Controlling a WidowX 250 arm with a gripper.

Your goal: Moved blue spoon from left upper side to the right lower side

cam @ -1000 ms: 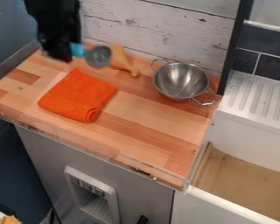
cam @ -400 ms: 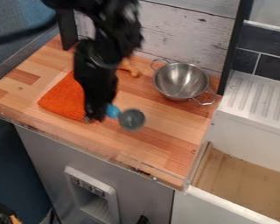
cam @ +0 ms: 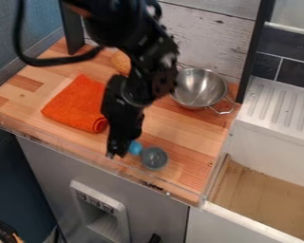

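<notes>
The black hand (cam: 118, 151) hangs over the front part of the counter (cam: 186, 137), near the front edge and to the right of the orange cloth (cam: 75, 104). It grips the blue spoon (cam: 154, 158) at its blue part, with the round grey bowl end sticking out to the right, toward the counter's front right corner. Whether the spoon touches the wood cannot be told.

The arm (cam: 138, 80) comes in from the top, slanting across the middle of the counter, with a black cable (cam: 65, 61) looping out on its left. The cloth lies folded on the left part of the counter, one corner pointing toward the back edge. A metal bowl (cam: 199, 88) with looped handles stands upright near the back right corner, partly behind the arm. Near the back edge, a tan thing (cam: 121, 61) shows in part behind the arm.

White planks (cam: 202, 33) rise behind the counter. Beyond its right edge are a ridged white drainboard (cam: 278, 107) and, in front of that, a basin (cam: 262, 194) with a tan bottom.
</notes>
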